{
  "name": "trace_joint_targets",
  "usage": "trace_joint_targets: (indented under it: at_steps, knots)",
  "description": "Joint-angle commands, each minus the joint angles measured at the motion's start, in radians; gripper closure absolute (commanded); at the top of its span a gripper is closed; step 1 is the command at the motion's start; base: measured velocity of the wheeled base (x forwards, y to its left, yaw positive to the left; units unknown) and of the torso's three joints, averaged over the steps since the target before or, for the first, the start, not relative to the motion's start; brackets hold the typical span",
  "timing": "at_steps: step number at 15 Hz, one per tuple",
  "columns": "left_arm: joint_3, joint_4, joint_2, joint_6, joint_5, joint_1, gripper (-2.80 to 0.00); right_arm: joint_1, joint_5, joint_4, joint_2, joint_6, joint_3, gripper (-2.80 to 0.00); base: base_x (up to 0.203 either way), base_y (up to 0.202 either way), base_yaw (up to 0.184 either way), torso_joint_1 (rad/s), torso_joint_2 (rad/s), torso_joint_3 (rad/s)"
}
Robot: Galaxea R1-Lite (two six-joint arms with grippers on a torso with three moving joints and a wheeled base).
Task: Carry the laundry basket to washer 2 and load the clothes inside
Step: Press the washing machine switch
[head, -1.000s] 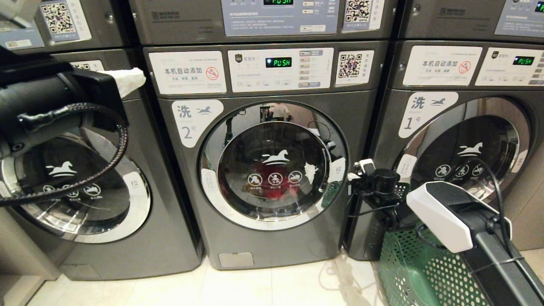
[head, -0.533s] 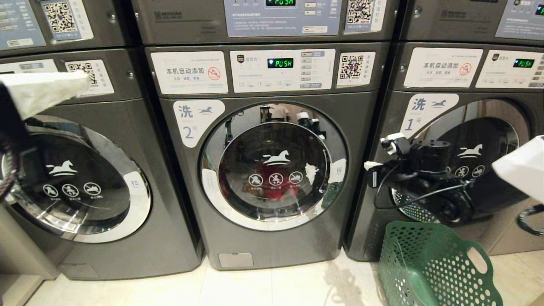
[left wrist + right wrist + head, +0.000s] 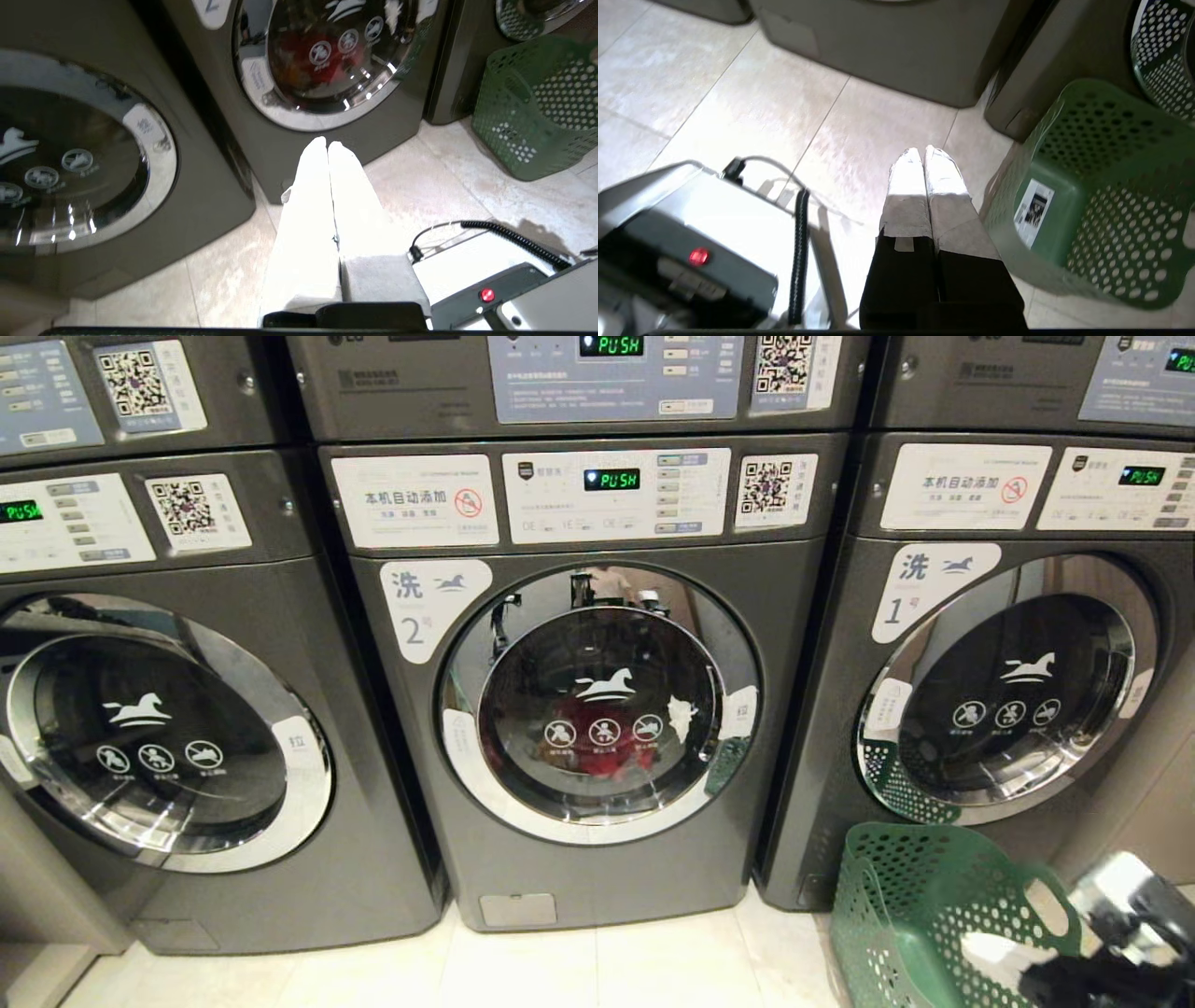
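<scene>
The left arm has dropped out of the head view. A second ago the left arm filled the 9 o'clock side and the right arm hung in front of washer 1 [image 3: 1004, 709]; now only a blurred piece of the right arm shows at 5 o'clock. Washer 2 [image 3: 597, 709] sits dead centre with its door shut, red cloth visible behind the glass. I read that as loading done and the arms heading to park, but you can't confirm from here that every garment went in.

The laundry basket [image 3: 943, 924] stands on the floor tiles at 4 o'clock, just in front of washer 1, apart from both grippers.

View differences:
- Left wrist view: left gripper [image 3: 327, 144] has its white-wrapped fingers pressed together, holding nothing, hanging over the floor in front of washer 2. The red and some orange cloth show inside the drum there too.
- Right wrist view: right gripper [image 3: 920, 151] is likewise pinched closed and empty, just beside the basket. It looks into the basket: bare bottom, only a label [image 3: 1034, 212] on the inner wall, no clothes. The head view can't show you that much.
</scene>
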Motion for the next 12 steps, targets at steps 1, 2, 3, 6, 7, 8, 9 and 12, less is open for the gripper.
trace_joint_targets:
  at_steps: [1,2,3,6,7,8,9,12]
  knots:
    - [0.003,0.030,-0.023,0.000,0.002,0.019,0.00,0.004,0.011,0.206,-0.291,0.002,0.039,0.00,0.000,0.000,0.000,0.000,0.00,0.000]
    - [0.017,0.037,-0.021,-0.005,0.001,0.022,0.00,0.007,0.017,0.387,-0.414,0.005,0.022,0.00,0.000,0.000,0.000,0.000,0.00,0.000]
    - [0.035,0.038,-0.022,-0.027,0.001,0.022,0.00,0.009,0.005,0.583,-0.514,0.008,-0.002,0.00,0.000,0.000,0.000,0.000,0.00,0.000]
    - [0.124,0.053,-0.051,-0.098,0.001,0.028,0.00,0.008,-0.130,0.800,-0.752,0.047,-0.021,0.00,0.000,0.000,0.000,0.000,0.00,0.000]
    - [0.159,0.080,-0.057,-0.143,0.000,0.036,0.00,-0.024,-0.157,0.828,-0.797,0.066,-0.023,0.00,0.000,0.000,0.000,0.000,0.00,0.000]
    - [0.189,0.099,-0.059,-0.183,-0.001,0.038,0.00,-0.094,-0.167,0.838,-0.808,0.073,-0.024,0.00,0.000,0.000,0.000,0.000,0.00,0.000]
    - [0.214,0.104,-0.059,-0.212,-0.001,0.039,0.00,-0.183,-0.172,0.845,-0.795,0.077,-0.025,0.00,0.000,0.000,0.000,0.000,0.00,0.000]
    - [0.269,0.106,-0.084,-0.224,-0.001,0.039,0.00,-0.278,-0.156,0.851,-0.874,0.078,-0.025,0.00,0.000,0.000,0.000,0.000,0.00,0.000]
